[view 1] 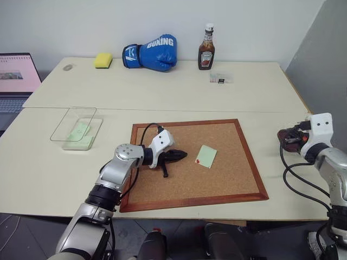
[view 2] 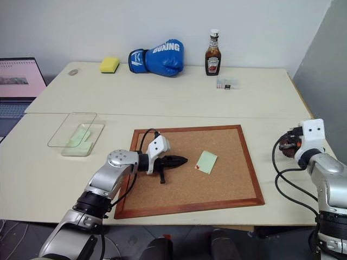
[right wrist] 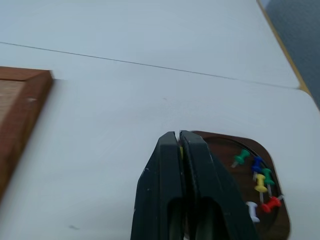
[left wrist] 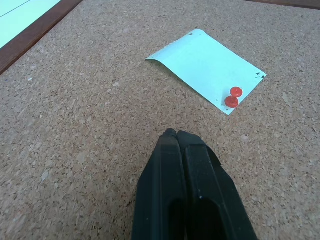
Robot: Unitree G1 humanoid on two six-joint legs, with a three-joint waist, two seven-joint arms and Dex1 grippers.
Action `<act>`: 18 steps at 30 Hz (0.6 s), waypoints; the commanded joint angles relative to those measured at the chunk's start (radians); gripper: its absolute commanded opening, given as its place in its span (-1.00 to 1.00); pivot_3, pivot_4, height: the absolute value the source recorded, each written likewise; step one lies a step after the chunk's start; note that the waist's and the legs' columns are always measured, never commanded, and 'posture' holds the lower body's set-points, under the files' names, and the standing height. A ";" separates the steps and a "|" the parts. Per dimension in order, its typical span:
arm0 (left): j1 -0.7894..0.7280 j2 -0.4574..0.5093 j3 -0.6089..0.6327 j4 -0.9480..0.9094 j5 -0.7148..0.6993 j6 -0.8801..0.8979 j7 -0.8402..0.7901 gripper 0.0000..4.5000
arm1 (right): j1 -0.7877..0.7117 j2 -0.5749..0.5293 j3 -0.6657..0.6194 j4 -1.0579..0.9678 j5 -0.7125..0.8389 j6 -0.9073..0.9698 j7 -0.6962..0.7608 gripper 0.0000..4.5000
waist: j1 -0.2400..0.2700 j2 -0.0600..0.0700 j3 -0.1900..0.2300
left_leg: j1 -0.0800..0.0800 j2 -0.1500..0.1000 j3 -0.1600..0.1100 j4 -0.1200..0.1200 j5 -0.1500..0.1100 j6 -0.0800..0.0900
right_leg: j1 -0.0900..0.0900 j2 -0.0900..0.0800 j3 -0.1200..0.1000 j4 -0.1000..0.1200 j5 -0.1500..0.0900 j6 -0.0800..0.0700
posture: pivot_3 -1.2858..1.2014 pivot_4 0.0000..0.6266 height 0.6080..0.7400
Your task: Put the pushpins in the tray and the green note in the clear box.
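Two grippers are in your view, and both have their fingers pressed together with nothing between them that you can make out. Your left gripper (view 1: 181,156) hangs low over the corkboard (view 1: 227,187), pointing toward the green note (view 1: 206,156), which lies flat on the cork to the right of the fingertips and apart from them. In the left wrist view you see a red pushpin (left wrist: 233,97) standing in the note's corner nearest the gripper, and the far edge of the paper curls up a little.

Your right gripper (right wrist: 178,136) sits off the corkboard's right side, above the dark brown tray (right wrist: 227,141) near the table's right edge. In the right wrist view its shut fingers cover part of the tray, and a sliver of yellow shows in the seam between them; you cannot tell what it is. Several pushpins (right wrist: 260,182) already lie loose in the tray: green, blue, yellow, white and red.

Over on the left of the table (view 1: 179,89), the clear box (view 1: 77,127) rests well away from the board, with a pale green sheet lying inside it.
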 commanded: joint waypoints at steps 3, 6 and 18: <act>0.009 0.000 -0.023 -0.001 0.010 0.011 -0.014 -1.00 | -0.079 -0.015 -0.046 0.123 -0.003 -0.053 -0.018 -1.00 | 0.000 0.000 0.000 | 0.001 0.000 0.000 0.000 0.000 0.000 | 0.001 0.000 0.000 0.000 0.000 0.000 | 0.03 -0.52 1.00; 0.016 0.003 -0.020 -0.010 0.008 0.015 -0.011 -1.00 | -0.106 -0.012 -0.047 0.195 -0.007 -0.076 -0.025 -1.00 | 0.000 0.000 0.000 | 0.001 0.000 0.000 0.000 0.000 0.000 | 0.001 0.000 0.000 0.000 0.000 0.000 | 0.03 -0.52 1.00; 0.053 0.015 -0.008 -0.059 0.002 0.041 0.003 -1.00 | -0.103 0.026 -0.041 0.306 0.011 -0.105 -0.063 -1.00 | -0.003 0.001 0.000 | 0.001 0.000 0.000 0.000 0.000 0.000 | 0.001 0.000 0.000 0.000 0.000 0.000 | 0.03 -0.52 1.00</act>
